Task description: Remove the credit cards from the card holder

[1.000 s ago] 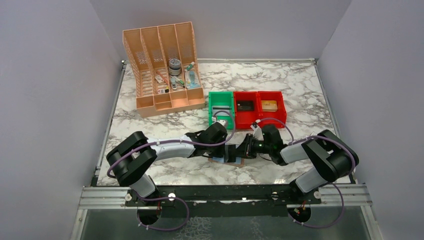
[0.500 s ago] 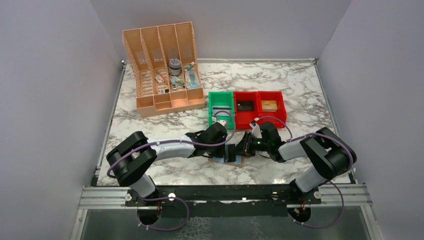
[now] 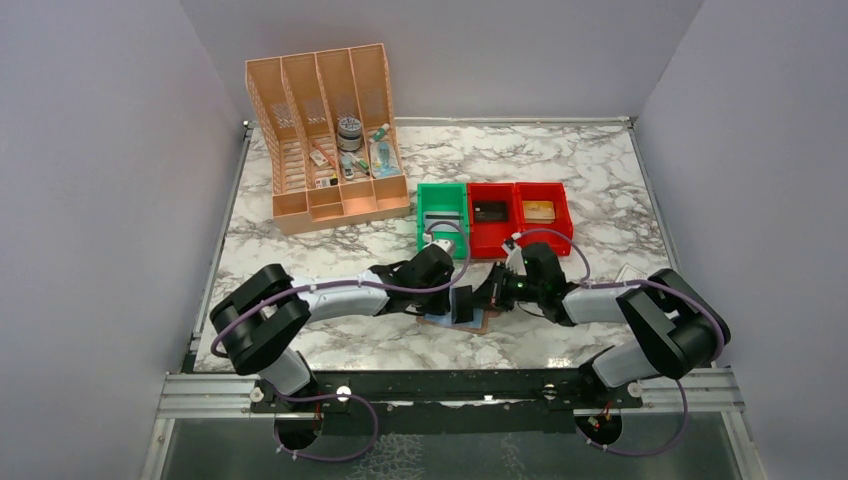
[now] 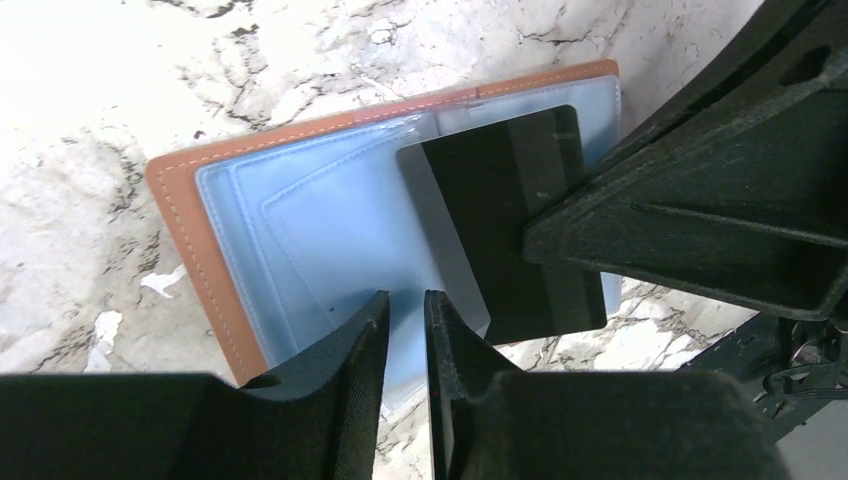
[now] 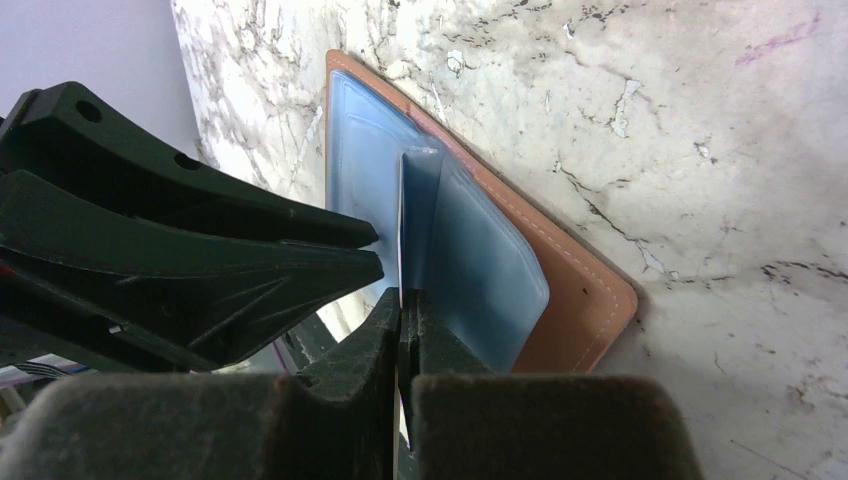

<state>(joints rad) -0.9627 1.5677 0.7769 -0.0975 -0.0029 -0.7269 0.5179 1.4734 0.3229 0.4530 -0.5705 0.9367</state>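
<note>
The card holder point(image 4: 250, 240) is laid open and flat on the marble table point(image 3: 600, 160), close in front of the arm bases. Its brown outside is turned down and its light blue-grey pocketed inside is turned up.

At the card holder's near edge, the left gripper point(image 4: 405, 300) is set with its tips against the lining. Its fingers are drawn nearly together, with only a narrow slit left between them, and nothing is seen caught in that slit.

Across the card holder from it, the right gripper point(image 5: 402, 298) is held low over the pockets. Its fingers are pressed tight on the edge of a dark credit card point(image 4: 490, 200). The card is seen partly out of a pocket, with one end overlapped by a clear sleeve. Whether further cards are lodged in the other pockets cannot be told.

Just beyond the card holder, a green bin point(image 3: 421, 215) and two red bins point(image 3: 520, 245) are ranged side by side. A dark object is seen in one red bin and a tan one in the other.

Farther beyond the card holder, towards the left, a peach file organiser point(image 3: 262, 100) is stood upright, and small items are seen in its right-hand compartments.
</note>
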